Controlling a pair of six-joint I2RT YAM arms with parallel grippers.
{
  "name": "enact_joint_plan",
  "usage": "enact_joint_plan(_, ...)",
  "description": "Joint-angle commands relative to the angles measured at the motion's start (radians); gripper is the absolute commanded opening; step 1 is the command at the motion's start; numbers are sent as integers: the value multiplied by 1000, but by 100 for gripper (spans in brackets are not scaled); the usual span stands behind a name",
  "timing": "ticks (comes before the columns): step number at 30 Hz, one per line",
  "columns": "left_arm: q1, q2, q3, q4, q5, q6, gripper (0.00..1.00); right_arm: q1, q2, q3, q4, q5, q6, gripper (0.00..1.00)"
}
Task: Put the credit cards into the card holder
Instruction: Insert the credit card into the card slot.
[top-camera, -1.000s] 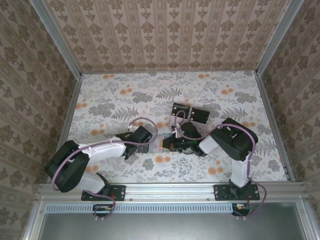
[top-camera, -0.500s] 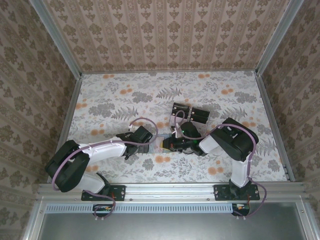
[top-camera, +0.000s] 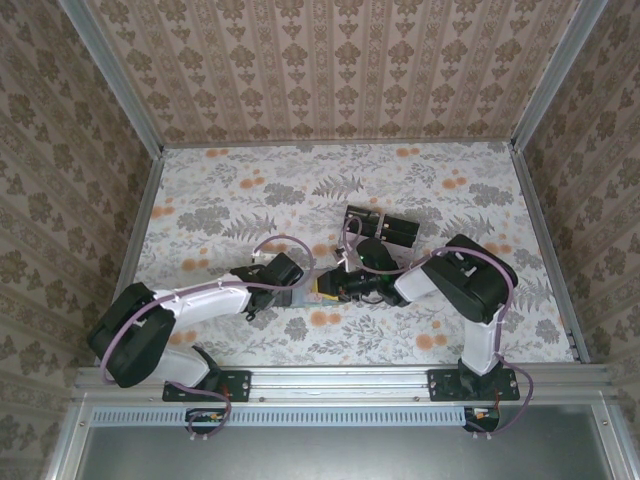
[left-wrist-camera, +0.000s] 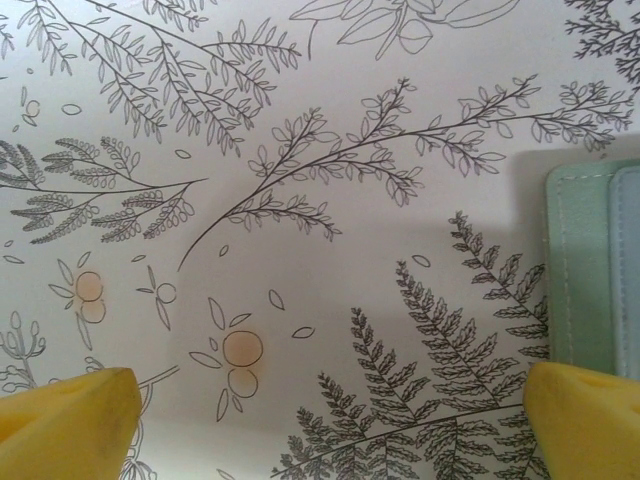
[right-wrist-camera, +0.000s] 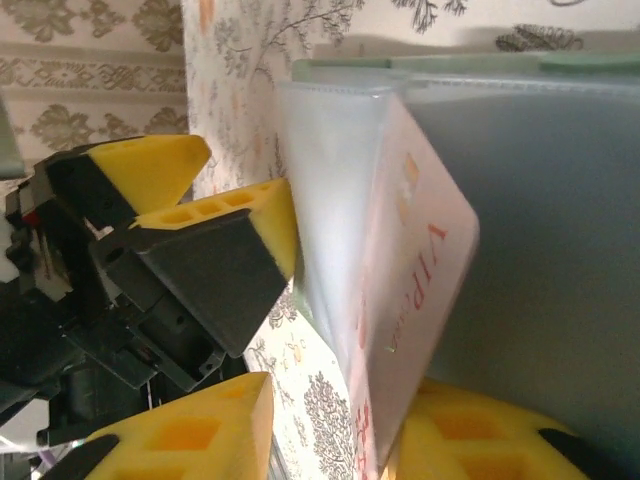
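Loosened since a second ago, the right gripper (right-wrist-camera: 345, 405) now has its yellow fingers a little apart around a thin, pale pink rectangular card (right-wrist-camera: 415, 270) printed VIP. The card stands tilted on edge, close against one finger and clear of the other. Its far end meets the frosted inner face of the small sage-green folding card holder (right-wrist-camera: 560, 220); whether it is inside a slot I cannot tell. The holder lies open on the floral-patterned table (left-wrist-camera: 300, 200) between both grippers. The left gripper (left-wrist-camera: 330, 425) is spread wide just beside the holder's edge, holding nothing. Farther back sits a clear stand with black blocks (top-camera: 385, 228).
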Motion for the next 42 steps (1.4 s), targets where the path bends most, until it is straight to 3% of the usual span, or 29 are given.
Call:
enact_joint_plan(1,-1,-29,21,-41,-37,-22,100,7,-52,-1,-224,42,-80,45)
enact_joint_plan(7,-2,-40,21,-46,-38,-22,100,7,-170,44,-477,133,-195,59)
enact_joint_plan(11,0,-41,20,-46,-38,-22,100,7,-197,74,-565,164,-231,60)
enact_joint_plan(18,2,-42,14,-37,-32,-18,100,7,-158,95,-568,173,-231,58)
enact_joint_plan(26,3,-45,6,-33,-24,-17,100,-5,-129,94,-548,176,-228,42)
enact_joint_plan(38,1,-34,3,-7,-9,-8,100,-65,-101,66,-458,74,-215,12)
enact_joint_plan(42,2,-33,2,-3,-8,-5,100,-79,-101,72,-471,51,-230,7)
